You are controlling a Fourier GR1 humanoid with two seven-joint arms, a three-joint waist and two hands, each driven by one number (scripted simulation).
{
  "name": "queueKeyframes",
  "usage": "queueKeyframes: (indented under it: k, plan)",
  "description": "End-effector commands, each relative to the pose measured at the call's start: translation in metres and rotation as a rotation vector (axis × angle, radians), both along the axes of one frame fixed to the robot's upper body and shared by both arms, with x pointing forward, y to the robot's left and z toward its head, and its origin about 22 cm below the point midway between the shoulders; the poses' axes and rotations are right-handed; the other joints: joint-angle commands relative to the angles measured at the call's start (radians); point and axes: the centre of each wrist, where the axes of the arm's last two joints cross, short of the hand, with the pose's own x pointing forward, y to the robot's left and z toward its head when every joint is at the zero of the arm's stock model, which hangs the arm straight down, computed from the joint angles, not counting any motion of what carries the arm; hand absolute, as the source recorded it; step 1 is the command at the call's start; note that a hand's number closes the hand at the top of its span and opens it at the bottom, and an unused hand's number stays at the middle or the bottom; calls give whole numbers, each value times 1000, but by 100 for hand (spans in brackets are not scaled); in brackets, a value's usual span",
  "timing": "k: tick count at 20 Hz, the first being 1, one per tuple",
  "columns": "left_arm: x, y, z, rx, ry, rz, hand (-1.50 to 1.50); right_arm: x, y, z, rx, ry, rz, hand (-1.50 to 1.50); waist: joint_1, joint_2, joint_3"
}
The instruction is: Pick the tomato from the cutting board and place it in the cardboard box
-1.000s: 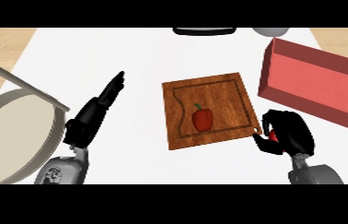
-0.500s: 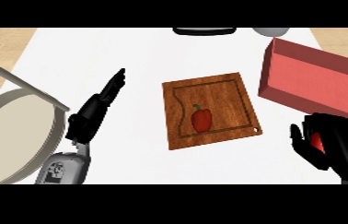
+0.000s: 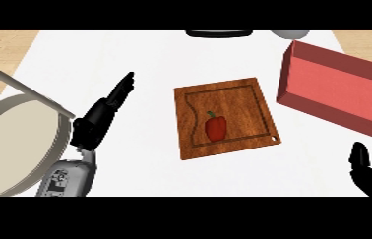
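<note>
Right hand [image 3: 359,165]: we are seeing just its edge; grip unclear.
Left hand [image 3: 102,112]: we are holding fingers straight.
Red pepper [image 3: 215,126]: lying lengthwise on the cutting board [image 3: 243,95], stem pointing away.

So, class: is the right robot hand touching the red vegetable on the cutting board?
Apart. The head view shows the right robot hand at the right edge, with bare counter between it and the cutting board holding the red vegetable.

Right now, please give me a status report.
Left hand open, left of board. Right hand at right edge, fingers unclear. Red pepper on cutting board, untouched. Red box to its right, nothing between.
</note>
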Motion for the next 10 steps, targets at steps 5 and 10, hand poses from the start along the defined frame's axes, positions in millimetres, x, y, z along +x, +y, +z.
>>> queueKeyframes:
  k: [5, 10]
  plan:
    - [-3, -9, 4, 15, -5, -21, 0, 7, -18, 48, 100, -95, -110, 150, 14, 2, 1]
    - [-5, 15, 8, 9, -18, -15, 0, 31, -35, 71, 100, -93, -174, 150, 19, 3, 1]
